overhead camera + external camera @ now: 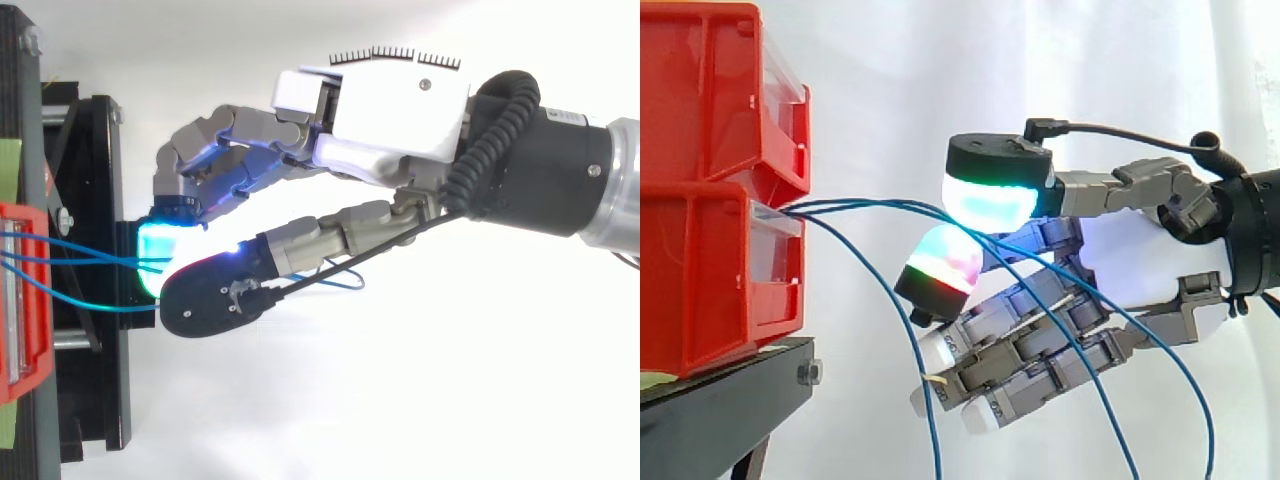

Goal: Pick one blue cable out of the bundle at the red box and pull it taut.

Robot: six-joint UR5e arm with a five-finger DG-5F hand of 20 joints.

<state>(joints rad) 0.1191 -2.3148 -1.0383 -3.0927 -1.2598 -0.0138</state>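
Observation:
Three thin blue cables (872, 205) come out of the front of the lower red box (700, 290) at the left. My hand (1130, 250) reaches in from the right. Its thumb pad (990, 195) glows green-white above a finger pad (940, 262) glowing red and green, and the uppermost cable runs between the two, pinched there. The other fingers lie loosely curled below. A second cable (902, 320) droops steeply down in front of the hand. The third trails through the fingers to the lower right. In the top view the cables (85, 252) run from the red box (15, 300) to the hand (390, 110).
A second red box (710, 90) is stacked on the lower one, both on a black stand (720, 410) at the left. A white curtain hangs behind. Right of the boxes there is open air around the hand.

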